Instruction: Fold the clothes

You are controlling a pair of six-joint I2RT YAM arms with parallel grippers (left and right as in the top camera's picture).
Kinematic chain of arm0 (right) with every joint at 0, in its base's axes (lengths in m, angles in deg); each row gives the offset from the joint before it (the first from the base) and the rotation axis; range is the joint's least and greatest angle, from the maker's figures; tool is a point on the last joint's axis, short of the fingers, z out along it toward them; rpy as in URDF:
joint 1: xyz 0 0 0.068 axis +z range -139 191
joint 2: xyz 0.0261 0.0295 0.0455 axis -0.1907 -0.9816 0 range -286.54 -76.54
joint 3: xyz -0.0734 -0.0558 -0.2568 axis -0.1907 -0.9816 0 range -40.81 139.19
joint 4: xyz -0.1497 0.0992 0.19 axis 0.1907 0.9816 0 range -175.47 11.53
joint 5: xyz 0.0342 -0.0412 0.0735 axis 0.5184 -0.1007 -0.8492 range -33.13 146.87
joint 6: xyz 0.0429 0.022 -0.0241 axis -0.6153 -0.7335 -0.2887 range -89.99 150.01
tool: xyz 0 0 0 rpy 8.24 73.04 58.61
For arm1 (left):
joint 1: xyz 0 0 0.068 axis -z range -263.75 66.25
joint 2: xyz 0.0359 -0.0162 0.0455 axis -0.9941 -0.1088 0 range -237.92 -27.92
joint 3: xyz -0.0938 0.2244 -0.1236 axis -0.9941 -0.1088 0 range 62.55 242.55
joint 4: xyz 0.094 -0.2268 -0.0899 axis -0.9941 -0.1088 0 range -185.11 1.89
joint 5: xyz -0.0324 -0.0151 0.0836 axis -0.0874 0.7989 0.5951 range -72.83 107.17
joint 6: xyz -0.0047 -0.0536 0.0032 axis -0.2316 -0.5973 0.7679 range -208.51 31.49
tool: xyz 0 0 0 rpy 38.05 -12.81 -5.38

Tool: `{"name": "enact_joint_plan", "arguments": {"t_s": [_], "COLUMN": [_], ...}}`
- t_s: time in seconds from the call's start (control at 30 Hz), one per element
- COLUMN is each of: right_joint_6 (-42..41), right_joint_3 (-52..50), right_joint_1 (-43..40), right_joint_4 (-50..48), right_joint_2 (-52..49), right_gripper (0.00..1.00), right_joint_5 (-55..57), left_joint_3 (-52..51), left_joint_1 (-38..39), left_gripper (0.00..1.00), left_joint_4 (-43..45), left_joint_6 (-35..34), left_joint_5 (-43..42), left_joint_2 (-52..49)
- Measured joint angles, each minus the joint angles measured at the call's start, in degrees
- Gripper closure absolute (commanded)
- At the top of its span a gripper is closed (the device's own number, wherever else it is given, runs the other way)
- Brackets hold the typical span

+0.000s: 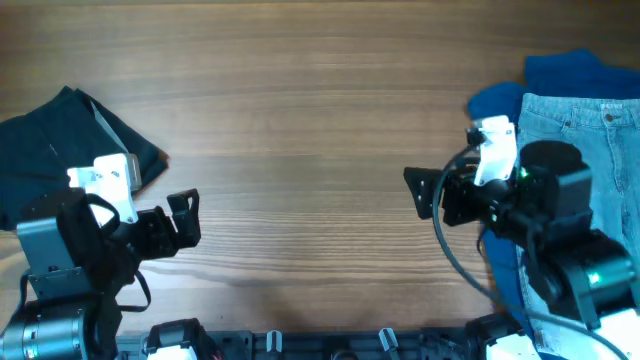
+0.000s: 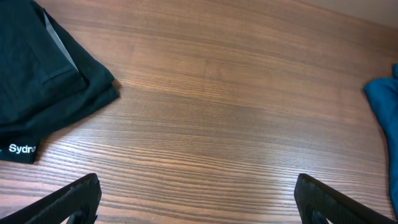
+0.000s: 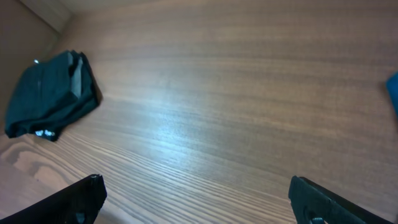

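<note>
Folded black cloth garment with small white lettering [image 1: 70, 140] lies flat at the left end of the brown wood-grain table [image 1: 320, 100]. It is roughly square and stacked in layers, with a grey inner strip showing at its top fold. In the left wrist view the garment [image 2: 43, 81] fills the upper-left corner, and white text starting "Sydr" is readable at its lower edge. In the right wrist view it [image 3: 53, 93] sits small at the table's far-left side.

Light-blue denim jeans [image 1: 580, 130] lie flat at the table's right end, waistband toward the far edge. A plain blue garment [image 1: 565, 80] sticks out from under the jeans at their top and left sides. An edge of it shows at the right border of the left wrist view [image 2: 384, 99] and the right wrist view [image 3: 393, 87].

The left gripper [image 1: 188, 220] is over the table's near-left part, just beside the black garment's near corner and not touching it. It points toward the table's middle, fingers spread wide [image 2: 199, 202] with only bare wood between them.

The right gripper [image 1: 420, 192] is over the table's near-right part, its arm lying across the jeans. It also points toward the middle, fingers wide apart [image 3: 196, 199] and holding nothing.
</note>
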Motion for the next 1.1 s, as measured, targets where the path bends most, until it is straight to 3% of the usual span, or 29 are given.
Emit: {"name": "enact_joint_plan", "arguments": {"t_s": [0.17, 0.3, 0.6, 0.93, 1.1], "right_joint_6": [-7.41, -8.87, -2.19, 0.26, 0.02], "right_joint_3": [0.0, -0.02, -2.23, -38.58, -50.45], "right_joint_1": [0.0, 0.0, -0.02, -5.01, -5.01], "right_joint_4": [1.2, -3.5, -15.34, -33.27, -41.51], "right_joint_2": [-5.9, -7.19, 9.64, 35.65, 46.4], "right_gripper": [0.0, 0.0, 0.0, 0.0, 0.0], "right_joint_5": [1.11, 2.47, 15.15, 18.21, 17.46], "left_joint_3": [0.0, 0.0, 0.0, -0.02, -0.02], "left_joint_1": [0.0, 0.0, 0.04, 0.04, 0.04], "left_gripper": [0.0, 0.0, 0.0, 0.0, 0.0], "left_joint_4": [0.0, -0.02, -0.15, -0.17, -0.15], "left_joint_6": [0.0, 0.0, 0.0, 0.0, 0.0], "left_joint_5": [0.0, 0.02, 0.42, 0.44, 0.44], "left_joint_2": [0.0, 0.0, 0.0, -0.07, -0.07]}}
